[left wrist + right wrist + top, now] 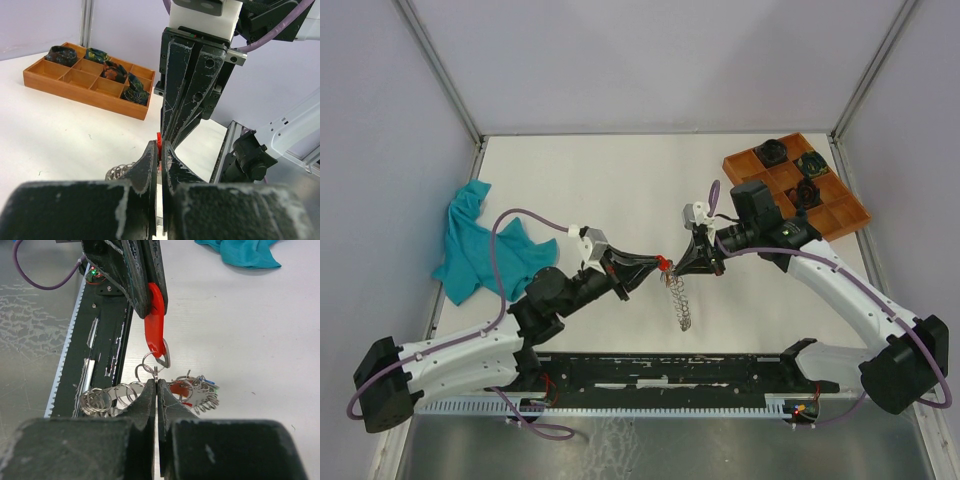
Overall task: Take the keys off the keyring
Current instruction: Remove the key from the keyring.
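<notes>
Left pincer [160,152] clamps red-tagged key [155,325]; right pincer [156,383] pinched shut on keyring [682,303]. Apparently no key freed yet; all remain.

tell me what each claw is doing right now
Left claw: closed on the red key.
Right claw: closed on the keyring.

A white worktop [620,190] fills the middle, matt and evenly lit, with only soft, faint shadows on it. Plain pale lilac-grey panels close it in: a back wall [650,60], a left wall [380,150] and a right wall [920,130]. Slim aluminium posts [440,70] run up the two far corners. Along the near edge lies a brushed metal sheet [650,450], dully reflective.
</notes>
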